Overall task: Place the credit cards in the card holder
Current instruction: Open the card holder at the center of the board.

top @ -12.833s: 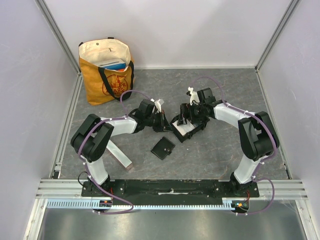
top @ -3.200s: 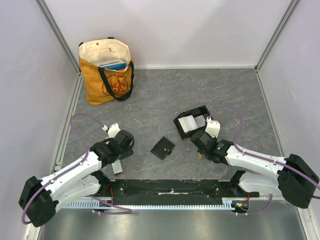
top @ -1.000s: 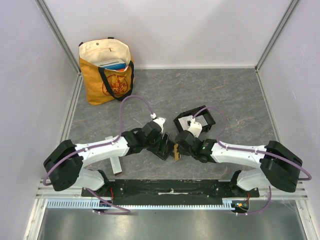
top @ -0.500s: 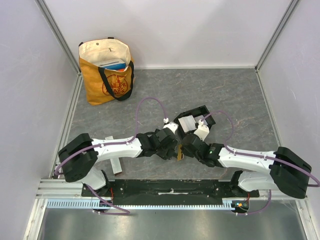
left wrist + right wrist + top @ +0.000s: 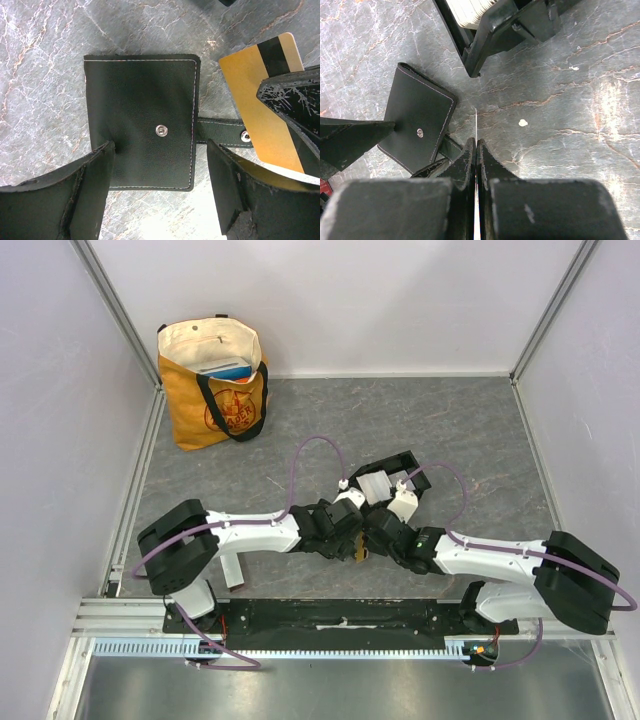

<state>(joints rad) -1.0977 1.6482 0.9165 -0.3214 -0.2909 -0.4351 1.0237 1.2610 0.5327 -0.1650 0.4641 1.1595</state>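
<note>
I see the gold card (image 5: 260, 100), black stripe across one end, pinched between the pressed fingers of the right gripper (image 5: 476, 146). It sits just beside the wallet (image 5: 140, 100) and near the holder (image 5: 492, 30). The holder has pale cards (image 5: 470, 10) stacked in one compartment. My left gripper (image 5: 160, 150) is spread wide, straddling the wallet's near edge. The bag (image 5: 212, 380), well apart at the far left, shows something blue and white inside.

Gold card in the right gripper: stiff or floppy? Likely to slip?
Probably stiff: the gold card looks flat, and edge-on in the right wrist view it runs straight. It is smooth and thin and pinched near one end by the right gripper, so it may pivot or slip if bumped.
</note>
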